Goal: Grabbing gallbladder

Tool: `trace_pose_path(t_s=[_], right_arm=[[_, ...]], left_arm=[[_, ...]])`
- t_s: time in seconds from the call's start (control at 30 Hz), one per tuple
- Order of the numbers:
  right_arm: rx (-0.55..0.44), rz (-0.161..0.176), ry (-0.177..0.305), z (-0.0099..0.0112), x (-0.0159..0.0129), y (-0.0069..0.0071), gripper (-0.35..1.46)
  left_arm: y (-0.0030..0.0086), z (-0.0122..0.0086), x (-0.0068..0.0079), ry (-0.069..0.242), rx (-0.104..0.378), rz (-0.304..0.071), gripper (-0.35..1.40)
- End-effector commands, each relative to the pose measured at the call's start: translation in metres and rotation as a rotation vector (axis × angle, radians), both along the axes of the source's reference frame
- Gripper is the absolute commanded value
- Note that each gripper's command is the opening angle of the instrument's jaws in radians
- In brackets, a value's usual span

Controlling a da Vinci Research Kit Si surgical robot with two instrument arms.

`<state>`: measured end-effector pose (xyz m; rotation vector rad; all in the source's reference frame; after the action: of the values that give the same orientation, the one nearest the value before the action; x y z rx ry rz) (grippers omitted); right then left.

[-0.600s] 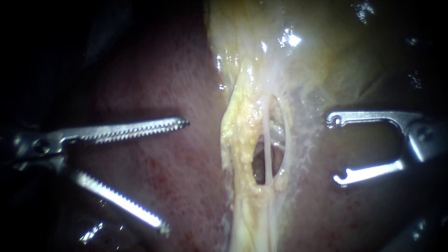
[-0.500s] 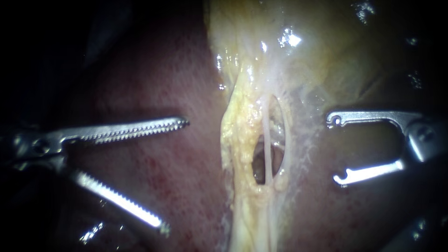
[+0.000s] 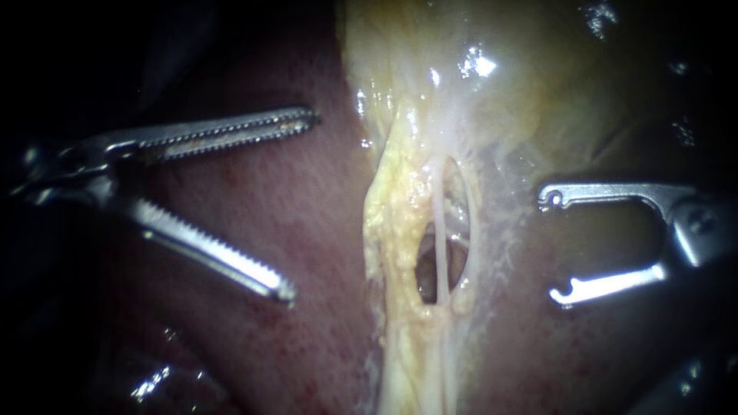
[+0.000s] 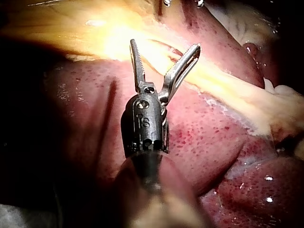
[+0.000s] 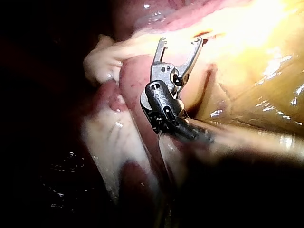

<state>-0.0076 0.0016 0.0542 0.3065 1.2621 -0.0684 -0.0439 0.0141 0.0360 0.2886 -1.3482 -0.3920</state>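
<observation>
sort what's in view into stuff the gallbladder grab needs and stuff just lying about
For the job: gallbladder; left instrument, jaws open, not yet on it.
Just there: right instrument, jaws open, holding nothing; liver; thin tube in the tissue gap.

Surgical setting: raw liver (image 3: pixel 323 330) and gallbladder (image 3: pixel 530 69) under scope light.

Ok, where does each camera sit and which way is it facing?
Endoscope view: close over the tissue, facing the pale yellow gallbladder and dark red liver; left instrument, toothed steel jaws open, enters from left, right instrument, hook-tipped jaws open, from right.
Left wrist view: on the left arm, looking down the left instrument toward yellow tissue.
Right wrist view: on the right arm, looking down the right instrument toward yellow tissue.
Shared: the liver, in all three.
</observation>
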Motion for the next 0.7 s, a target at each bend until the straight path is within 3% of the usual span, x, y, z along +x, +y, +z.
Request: trace_pose_path(t_s=[0.03,0.23,0.4,0.57,0.7], right_arm=[[0.000,0.000,0.000,0.0000,0.0000,0.0000,0.59],[0.006,0.001,-0.001,0.0000,-0.0001,0.0000,0.59],[0.006,0.001,-0.001,0.0000,-0.0001,0.0000,0.59],[0.006,0.001,-0.001,0.0000,-0.0001,0.0000,0.59],[0.006,0.002,-0.002,0.0000,-0.0001,0.0000,0.59]], left_arm=[[0.0001,0.0004,-0.0002,0.006,0.016,-0.012,0.93],[0.0007,0.0020,-0.0015,0.070,0.125,-0.044,0.78],[0.0002,0.0035,-0.0026,0.108,0.190,-0.054,0.63],[-0.0004,0.0052,-0.0036,0.135,0.218,-0.060,0.58],[-0.0002,0.0064,-0.0043,0.144,0.220,-0.063,0.56]])
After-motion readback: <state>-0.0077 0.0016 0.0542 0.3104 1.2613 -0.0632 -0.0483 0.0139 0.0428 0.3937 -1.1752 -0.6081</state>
